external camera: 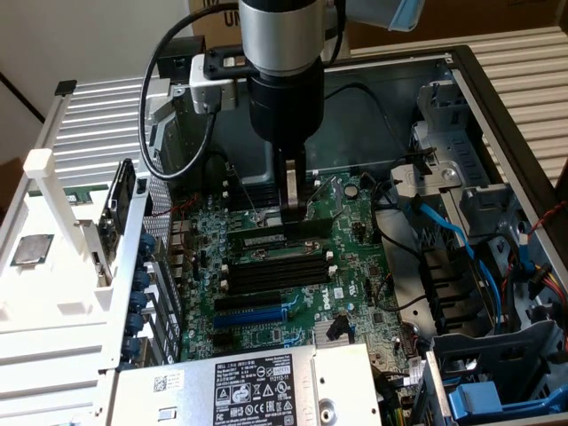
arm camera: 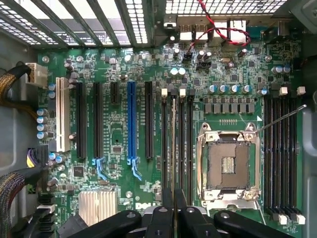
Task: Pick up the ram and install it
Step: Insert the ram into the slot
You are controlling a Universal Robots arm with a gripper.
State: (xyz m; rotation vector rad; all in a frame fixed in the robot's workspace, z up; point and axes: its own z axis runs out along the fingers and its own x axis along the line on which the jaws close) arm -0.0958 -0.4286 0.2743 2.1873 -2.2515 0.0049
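Jaws are closed on the upper edge of the ram, with the fingers set one to each face of the stick. In the exterior view the ram lies low over the motherboard, lengthwise along the bank of black memory slots. It is in line with one slot of that bank, between the blue slot and the CPU socket. Step in hand, by judgement: installation, since the pick-up is done and the stick is presented to its slot. Whether its contact edge has entered the slot cannot be told. Seating calls for the stick kept upright and square to the slot, its ends inside the white end clips, and a straight, even press. Any tilt risks jamming one end. All of this sits within the open computer case.
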